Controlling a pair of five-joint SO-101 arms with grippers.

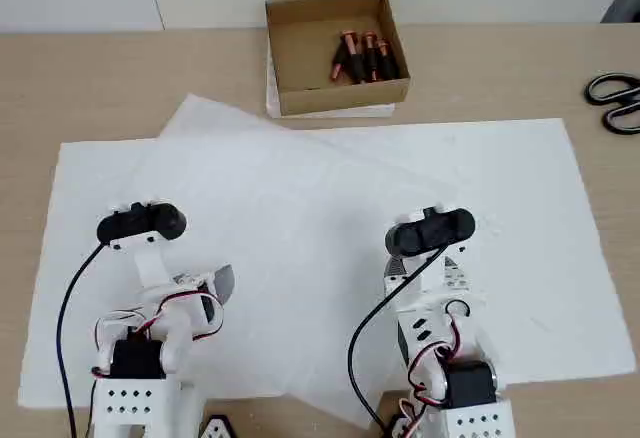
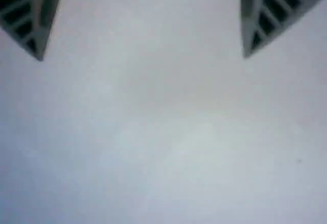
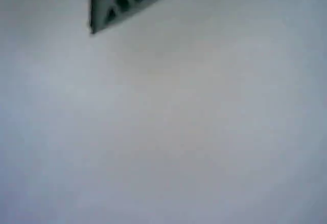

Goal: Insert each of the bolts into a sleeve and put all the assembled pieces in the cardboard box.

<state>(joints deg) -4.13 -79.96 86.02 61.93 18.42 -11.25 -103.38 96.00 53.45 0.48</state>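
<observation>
Left jaws apart and empty, right jaws we cannot tell; low over paper [image 1: 300, 208], either could snag and drag it.

Brown cardboard box [image 1: 303, 53], white paper [image 1: 300, 220]

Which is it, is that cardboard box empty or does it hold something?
Not empty. The cardboard box is open on top, and several copper-and-black assembled pieces lie bunched together toward one side of its floor.
</observation>
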